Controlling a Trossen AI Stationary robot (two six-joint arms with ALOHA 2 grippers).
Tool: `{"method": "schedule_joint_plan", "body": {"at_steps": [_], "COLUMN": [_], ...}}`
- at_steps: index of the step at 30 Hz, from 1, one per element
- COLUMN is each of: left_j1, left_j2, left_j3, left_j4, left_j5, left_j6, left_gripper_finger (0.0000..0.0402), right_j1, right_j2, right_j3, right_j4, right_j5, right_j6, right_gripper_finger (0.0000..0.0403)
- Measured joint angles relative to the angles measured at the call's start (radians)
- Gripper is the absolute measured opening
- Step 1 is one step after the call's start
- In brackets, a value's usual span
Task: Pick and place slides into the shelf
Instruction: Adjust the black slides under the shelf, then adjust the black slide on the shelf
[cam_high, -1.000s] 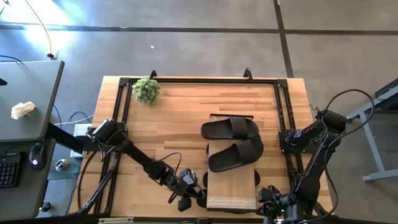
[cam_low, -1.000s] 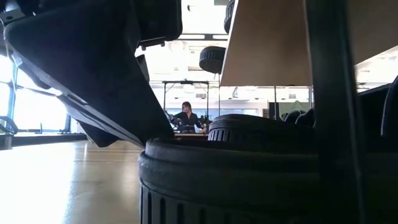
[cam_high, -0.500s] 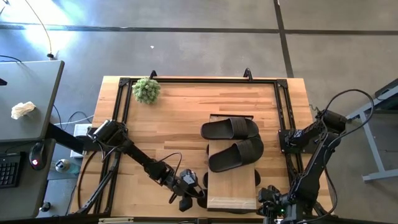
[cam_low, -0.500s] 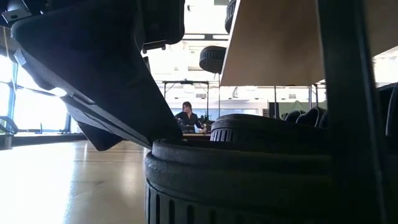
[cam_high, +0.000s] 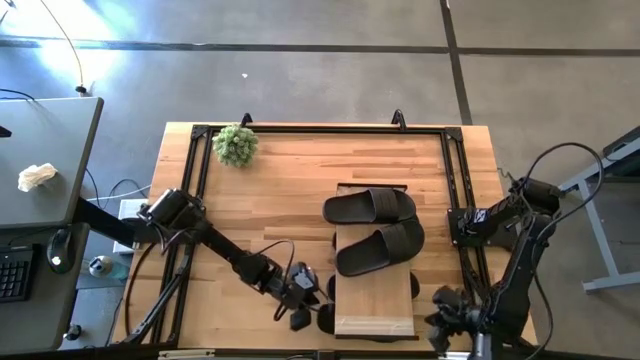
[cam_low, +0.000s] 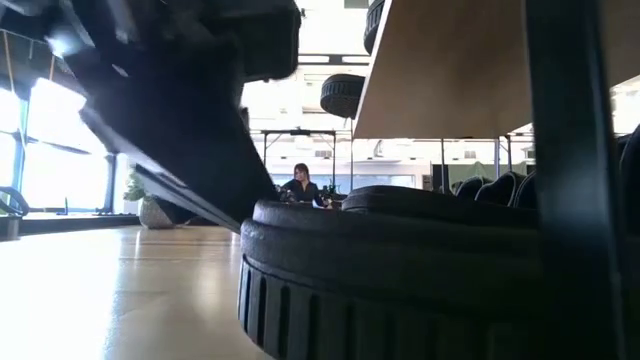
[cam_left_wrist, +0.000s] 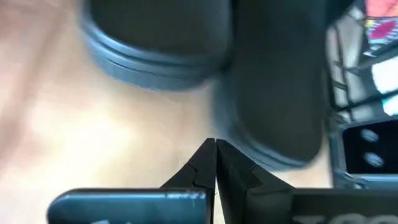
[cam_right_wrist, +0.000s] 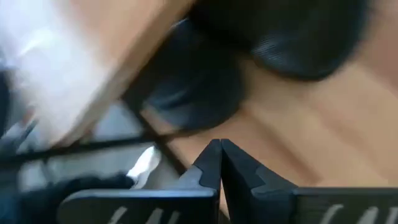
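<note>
The shelf (cam_high: 375, 300) stands on the table's near middle. Two black slides (cam_high: 370, 208) (cam_high: 380, 248) lie on its plank top. More slides lie on the table under it; one (cam_low: 400, 270) pokes out at the shelf's near left corner and fills the low view. My left gripper (cam_left_wrist: 216, 144) is shut, with its tips at that slide's rim beside the shelf's left edge (cam_high: 308, 308). My right gripper (cam_right_wrist: 221, 144) is shut and hangs off the shelf's near right corner (cam_high: 447, 318), over a slide (cam_right_wrist: 186, 87) under the plank. My left gripper's shut fingertips meet the upper rim of the near slide's sole (cam_low: 258, 212), on its side toward the table's left. The fingers slant down at it from the left. The slide lies flat on the table, partly under the shelf.
A small green plant (cam_high: 236, 145) stands at the far left corner. Dark frame rails (cam_high: 195, 200) run along the table's left, far and right sides. A desk with a keyboard (cam_high: 40, 170) stands left of the table. A person (cam_low: 300, 185) sits far off in the room.
My right gripper has swung toward the table's right edge and rolled at the wrist, still shut. My left gripper has tipped a little, and the near slide has slid slightly toward the shelf.
</note>
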Motion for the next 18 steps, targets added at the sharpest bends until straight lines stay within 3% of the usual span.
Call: {"method": "schedule_joint_plan", "body": {"at_steps": [5, 14, 18], "left_j1": [-0.001, 0.019, 0.054], "left_j2": [-0.039, -0.109, -0.162], "left_j3": [0.0, -0.001, -0.002], "left_j4": [-0.087, -0.284, -0.364], "left_j5": [-0.026, -0.071, -0.069], "left_j6": [0.007, 0.033, 0.055], "left_gripper_finger": [0.0, 0.0, 0.0], "right_j1": [0.01, -0.107, -0.119], "right_j2": [-0.001, -0.009, -0.082], "right_j3": [0.0, -0.004, -0.087], "right_j4": [-0.165, -0.432, -0.378], "right_j5": [-0.047, -0.081, -0.05], "right_j6": [0.169, 0.171, 0.168], "right_gripper_finger": [0.0, 0.0, 0.0]}}
